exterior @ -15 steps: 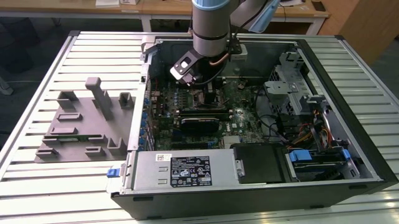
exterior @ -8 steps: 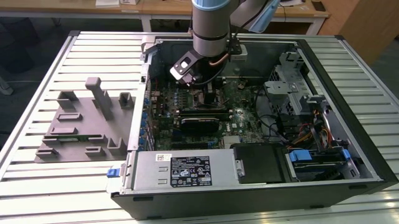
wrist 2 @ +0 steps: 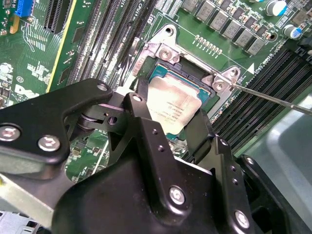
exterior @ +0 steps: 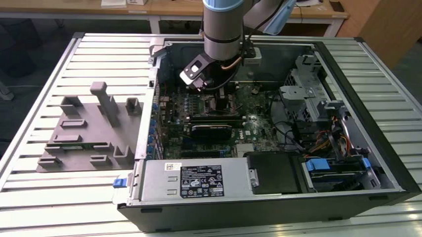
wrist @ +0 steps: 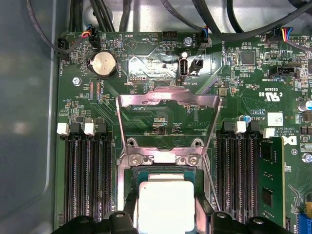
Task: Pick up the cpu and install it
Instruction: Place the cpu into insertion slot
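The flat, square, silvery-gray cpu (wrist 2: 173, 105) lies straight between the black fingers (wrist 2: 199, 132) of the gripper (wrist 2: 170, 111), which pinch its two opposite edges. It is directly over the open metal-framed socket (wrist: 165, 158) on the green motherboard (wrist: 243, 83). I cannot tell whether it is seated.

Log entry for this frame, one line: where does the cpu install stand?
end effector: shut on cpu | cpu: over socket | load plate: open | seating: cannot tell

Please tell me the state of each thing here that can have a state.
cpu, gripped by the claw, at the socket.
claw, shut on the cpu.
socket cover, flipped open.
computer case, lying flat, side open.
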`<state>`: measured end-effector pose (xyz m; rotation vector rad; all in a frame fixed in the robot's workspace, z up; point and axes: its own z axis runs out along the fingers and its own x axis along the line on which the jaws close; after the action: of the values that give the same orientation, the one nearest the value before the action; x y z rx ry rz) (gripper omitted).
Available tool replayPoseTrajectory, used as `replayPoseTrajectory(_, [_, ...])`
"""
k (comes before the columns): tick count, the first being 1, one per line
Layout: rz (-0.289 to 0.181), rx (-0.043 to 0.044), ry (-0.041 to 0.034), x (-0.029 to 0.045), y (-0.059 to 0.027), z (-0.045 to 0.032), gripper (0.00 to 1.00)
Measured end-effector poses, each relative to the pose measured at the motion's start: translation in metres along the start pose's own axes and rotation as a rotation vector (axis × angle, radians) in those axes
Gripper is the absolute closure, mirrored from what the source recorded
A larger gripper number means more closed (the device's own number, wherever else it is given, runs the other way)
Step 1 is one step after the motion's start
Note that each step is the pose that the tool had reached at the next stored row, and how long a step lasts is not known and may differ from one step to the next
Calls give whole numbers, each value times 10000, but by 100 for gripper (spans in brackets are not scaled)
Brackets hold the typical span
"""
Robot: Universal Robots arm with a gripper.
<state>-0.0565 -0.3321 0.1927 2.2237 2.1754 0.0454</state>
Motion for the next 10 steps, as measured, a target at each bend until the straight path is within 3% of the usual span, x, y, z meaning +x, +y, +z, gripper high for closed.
replayPoseTrajectory(10, [1, 0, 1, 15, -2, 8, 46])
